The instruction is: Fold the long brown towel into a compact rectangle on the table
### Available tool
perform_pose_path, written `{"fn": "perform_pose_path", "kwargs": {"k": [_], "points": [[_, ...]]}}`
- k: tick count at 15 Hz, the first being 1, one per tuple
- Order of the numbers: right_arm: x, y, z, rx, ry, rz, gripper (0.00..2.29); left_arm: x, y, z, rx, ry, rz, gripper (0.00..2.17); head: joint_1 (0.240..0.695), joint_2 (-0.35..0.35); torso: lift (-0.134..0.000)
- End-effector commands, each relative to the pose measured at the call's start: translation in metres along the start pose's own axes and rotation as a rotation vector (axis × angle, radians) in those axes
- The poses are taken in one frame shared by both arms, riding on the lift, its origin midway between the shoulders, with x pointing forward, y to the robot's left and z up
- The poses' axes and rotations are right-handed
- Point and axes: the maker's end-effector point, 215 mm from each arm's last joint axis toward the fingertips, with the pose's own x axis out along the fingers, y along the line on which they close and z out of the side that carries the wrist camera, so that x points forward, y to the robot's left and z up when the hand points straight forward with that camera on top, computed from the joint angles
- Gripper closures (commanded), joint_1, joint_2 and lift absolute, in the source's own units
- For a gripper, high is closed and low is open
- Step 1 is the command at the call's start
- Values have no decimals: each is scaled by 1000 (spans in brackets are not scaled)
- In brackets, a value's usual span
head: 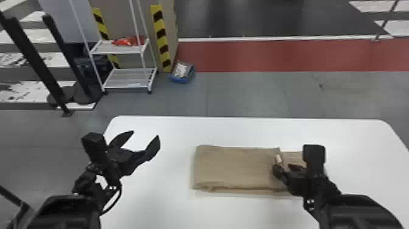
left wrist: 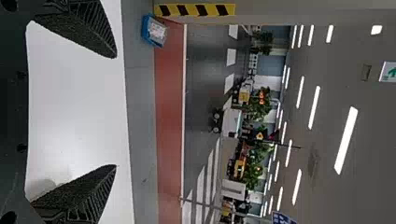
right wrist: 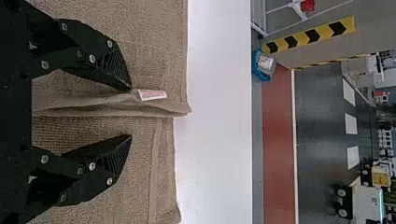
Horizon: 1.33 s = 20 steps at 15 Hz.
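Note:
The brown towel lies folded on the white table, its upper layer ending in an edge near the right gripper and a lower layer running on to the right. My right gripper is at that edge. In the right wrist view, the right gripper has its fingers apart, one on each side of the raised edge of the towel, where a small white tag sticks out. My left gripper is over the table's left part, well apart from the towel; in the left wrist view the left gripper stands open with nothing between its fingers.
The white table extends around the towel on all sides. Beyond its far edge, on the floor, stand a white wire shelf and a blue bin. Black posts stand at the far left.

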Motion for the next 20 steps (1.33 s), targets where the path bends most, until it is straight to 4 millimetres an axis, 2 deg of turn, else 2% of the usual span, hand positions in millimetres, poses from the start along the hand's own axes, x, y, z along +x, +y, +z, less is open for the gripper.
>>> {"fn": "perform_pose_path", "kwargs": {"k": [1, 5, 7, 8, 11, 12, 16, 20], "points": [[-3, 0, -7, 6, 12, 2, 647, -1, -1, 1, 0, -8, -1, 39, 695, 81, 0], [-10, 2, -3, 8, -1, 2, 630, -4, -4, 5, 4, -23, -5, 39, 695, 80, 0], [-11, 1, -1, 5, -2, -2, 191, -6, -4, 5, 4, -22, -4, 39, 695, 79, 0], [-13, 3, 3, 1, -14, 0, 157, -7, -4, 6, 2, -23, -5, 39, 695, 80, 0], [-18, 10, 15, -9, -38, 9, 248, -8, -7, 6, 1, -23, -9, 39, 695, 82, 0], [-19, 14, 14, -12, -39, 15, 346, -9, -7, 5, 1, -21, -9, 39, 695, 83, 0], [-19, 16, 9, -13, -22, 17, 471, -11, -8, 1, -1, -15, -13, 39, 695, 91, 0], [-19, 16, 7, -14, -19, 18, 475, -14, -9, -1, -3, -14, -17, 39, 695, 92, 0]]}}
